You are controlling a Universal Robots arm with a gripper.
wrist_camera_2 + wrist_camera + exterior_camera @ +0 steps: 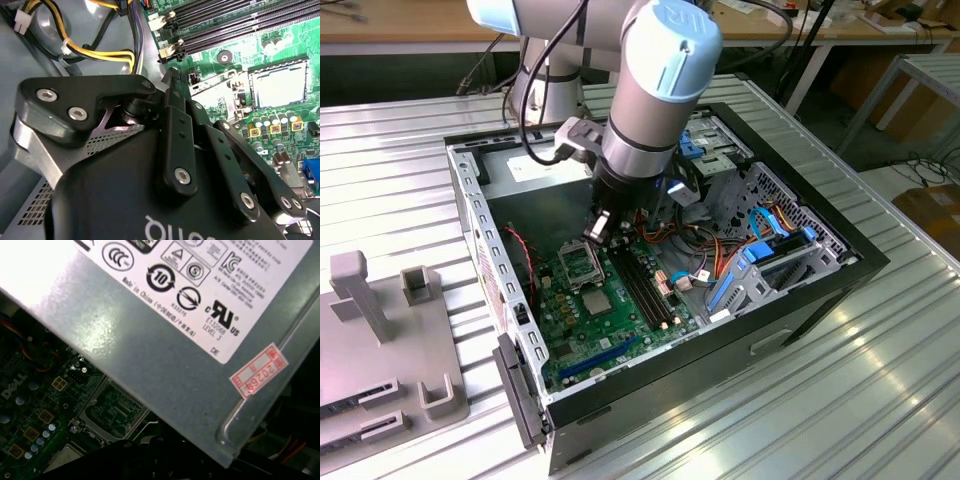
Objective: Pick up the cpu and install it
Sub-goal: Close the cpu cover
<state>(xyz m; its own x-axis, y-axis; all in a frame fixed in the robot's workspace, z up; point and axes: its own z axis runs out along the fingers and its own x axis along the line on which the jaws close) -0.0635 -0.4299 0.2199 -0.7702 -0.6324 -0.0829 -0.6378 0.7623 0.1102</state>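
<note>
Standing by the open PC case [860,262]: the arm [650,90] reaches down into it, and the gripper [601,228] hangs low over the green mobo [570,335], above the socket frame [577,262] and towards its 12 o'clock edge. The gripper is shut, with nothing in it. The cpu [600,300] looks to be the pale flat square lying on the board just beside the frame, at abt 5 o'clock from it in the exterior view, w/ the long RAM slots [645,285] at its 3 o'clock. In the second wrist view it shows a silver-tan face [278,85] set flat inside a dark surround, and the frame next to it is the socket's raised cover, so it's already in the socket, the cover not yet shut over it. The grey PSU [150,340] sits close by the wrist. Handling, as I judge it: thin, light, stiff, w/ a smooth metal lid that's prob. slippery, and an underside plus socket contacts that won't forgive scraping. Best hold is on two opposite edges, kept level, not on the face. It lies so flat that there's little edge to catch.
</note>
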